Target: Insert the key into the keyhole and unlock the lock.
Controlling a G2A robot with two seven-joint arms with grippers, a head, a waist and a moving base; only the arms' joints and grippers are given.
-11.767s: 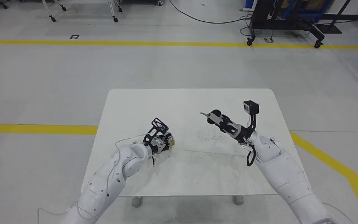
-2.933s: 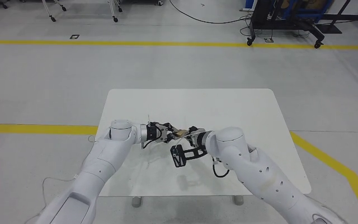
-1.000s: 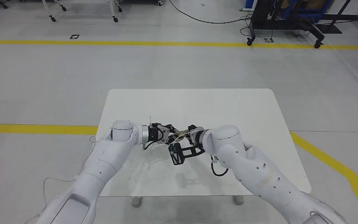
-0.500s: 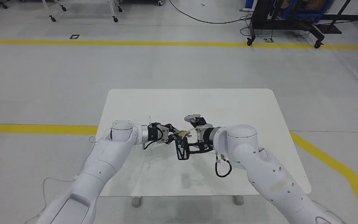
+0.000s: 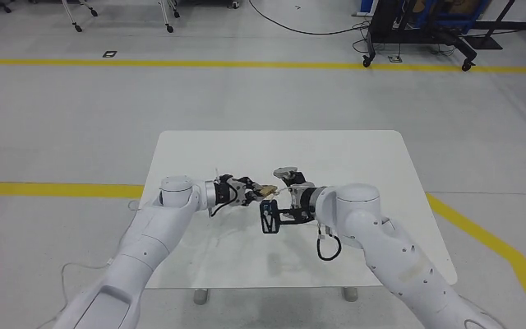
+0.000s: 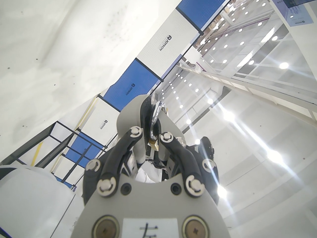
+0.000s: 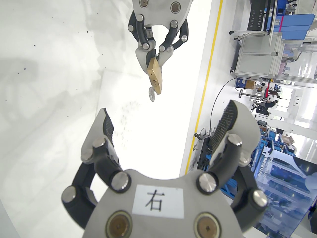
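The lock (image 7: 154, 76), a small brass padlock, is held in the air above the middle of the table (image 5: 362, 156). It is pinched at its shackle end by the left gripper (image 7: 152, 60), whose fingers are closed narrowly on it, and its body juts out toward the right gripper (image 7: 168, 111). A keyhole mark is seen on the free end. A small round silver piece, probably the head of the key (image 7: 151, 94), is seen at that end; whether it is seated in the keyhole cannot be told. The right gripper is spread wide and holds nothing, just right of the lock.

The lock is judged dense, rigid and smooth, so it may pivot or slip in a pinch. It is best clamped across the flat faces of the body, with the keyhole end left free. The key is judged thin, light and stiff, and best taken flat by its head.

A white label (image 7: 158, 201) bearing one character is fixed on each gripper's base plate. Printed panels (image 6: 163, 45) are seen in the room behind; their print is not read off.
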